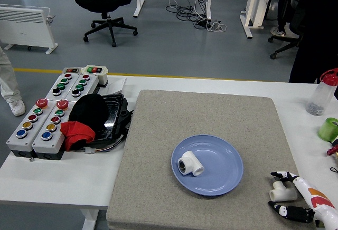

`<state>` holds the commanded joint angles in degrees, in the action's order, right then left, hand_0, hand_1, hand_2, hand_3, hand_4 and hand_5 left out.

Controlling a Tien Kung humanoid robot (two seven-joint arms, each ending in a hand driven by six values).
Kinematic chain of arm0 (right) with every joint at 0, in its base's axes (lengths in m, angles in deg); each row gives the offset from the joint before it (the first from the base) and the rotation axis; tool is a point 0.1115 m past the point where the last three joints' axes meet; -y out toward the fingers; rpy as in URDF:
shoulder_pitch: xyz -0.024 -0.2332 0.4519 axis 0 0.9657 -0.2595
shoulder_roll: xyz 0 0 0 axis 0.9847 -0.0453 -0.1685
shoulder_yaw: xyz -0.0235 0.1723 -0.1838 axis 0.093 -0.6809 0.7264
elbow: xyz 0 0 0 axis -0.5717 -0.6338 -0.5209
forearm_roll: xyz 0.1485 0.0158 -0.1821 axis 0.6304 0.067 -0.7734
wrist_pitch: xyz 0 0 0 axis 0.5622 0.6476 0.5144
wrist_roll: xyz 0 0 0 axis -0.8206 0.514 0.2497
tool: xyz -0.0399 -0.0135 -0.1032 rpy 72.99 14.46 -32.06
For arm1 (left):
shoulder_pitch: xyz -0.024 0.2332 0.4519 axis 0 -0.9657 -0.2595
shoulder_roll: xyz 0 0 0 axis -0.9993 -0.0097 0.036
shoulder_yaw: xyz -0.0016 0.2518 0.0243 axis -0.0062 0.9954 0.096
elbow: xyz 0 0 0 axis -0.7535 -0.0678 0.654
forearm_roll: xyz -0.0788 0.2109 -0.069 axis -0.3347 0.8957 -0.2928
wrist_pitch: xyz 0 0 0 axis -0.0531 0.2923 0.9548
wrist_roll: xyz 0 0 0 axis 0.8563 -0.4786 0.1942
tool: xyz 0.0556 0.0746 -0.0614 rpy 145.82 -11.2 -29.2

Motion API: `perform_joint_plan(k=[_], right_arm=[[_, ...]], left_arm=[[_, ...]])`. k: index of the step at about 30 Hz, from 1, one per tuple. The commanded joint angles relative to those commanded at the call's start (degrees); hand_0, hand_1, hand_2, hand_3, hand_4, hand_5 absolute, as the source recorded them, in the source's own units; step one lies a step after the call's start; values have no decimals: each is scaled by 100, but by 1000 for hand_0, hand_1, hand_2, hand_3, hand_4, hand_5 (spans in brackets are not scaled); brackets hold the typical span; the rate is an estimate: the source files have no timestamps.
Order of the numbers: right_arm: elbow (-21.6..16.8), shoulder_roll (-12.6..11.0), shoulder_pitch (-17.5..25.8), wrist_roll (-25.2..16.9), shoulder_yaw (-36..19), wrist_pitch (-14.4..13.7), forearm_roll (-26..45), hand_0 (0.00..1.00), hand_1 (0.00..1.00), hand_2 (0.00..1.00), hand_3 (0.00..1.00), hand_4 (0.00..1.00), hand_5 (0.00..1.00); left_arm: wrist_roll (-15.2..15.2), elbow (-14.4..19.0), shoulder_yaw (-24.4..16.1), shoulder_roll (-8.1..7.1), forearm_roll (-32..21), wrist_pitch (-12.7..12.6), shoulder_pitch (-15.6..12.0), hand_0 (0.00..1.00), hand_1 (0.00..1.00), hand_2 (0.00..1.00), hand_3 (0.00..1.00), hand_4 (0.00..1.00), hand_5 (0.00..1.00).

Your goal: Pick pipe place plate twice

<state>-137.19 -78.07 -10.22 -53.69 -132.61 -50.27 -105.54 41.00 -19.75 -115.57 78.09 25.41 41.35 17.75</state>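
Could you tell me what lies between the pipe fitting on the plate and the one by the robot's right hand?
In the head view, only bare blue plate and grey mat lie between the plated fitting and the second fitting.

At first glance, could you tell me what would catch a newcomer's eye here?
A blue plate on the grey mat holds one white pipe fitting. At the lower right, the right hand brackets a second fitting, fingers open around it. Button boxes line the table's left.
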Motion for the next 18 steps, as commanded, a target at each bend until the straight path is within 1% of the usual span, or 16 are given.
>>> perform_joint_plan(k=[3, 4, 9, 10, 15, 16, 18], right_arm=[[-11, 5, -12, 31, -6, -5, 10, 671, 687, 705, 774, 737, 318], [-14, 6, -15, 36, -11, 1, 15, 512, 592, 626, 723, 642, 241], [-39, 6, -23, 50, -29, 2, 31, 512, 592, 626, 723, 642, 241], [-56, 2, -27, 50, -25, -1, 39, 462, 559, 611, 712, 632, 247], [-114, 24, -57, 58, -14, 1, 73, 462, 559, 611, 712, 632, 247], [-117, 31, -63, 62, -14, 4, 78, 416, 534, 604, 705, 618, 249], [-124, 55, -90, 76, -10, 12, 114, 416, 534, 604, 705, 618, 249]], left_arm=[[1, 0, -3, -5, -11, -3, 14, 714, 739, 703, 647, 395, 998], [2, 0, -6, -6, -7, -2, 19, 714, 739, 704, 648, 395, 998], [-1, 0, 0, -9, -23, -2, 34, 714, 739, 704, 648, 395, 998], [-1, 0, 2, -9, -24, -1, 36, 714, 739, 704, 648, 395, 998], [-2, 0, 1, -9, -26, -3, 39, 714, 739, 704, 648, 395, 998], [-2, 0, 0, -8, -24, -3, 39, 714, 739, 704, 648, 395, 998], [-2, 0, 3, -7, -23, -1, 41, 714, 739, 704, 648, 395, 998]])
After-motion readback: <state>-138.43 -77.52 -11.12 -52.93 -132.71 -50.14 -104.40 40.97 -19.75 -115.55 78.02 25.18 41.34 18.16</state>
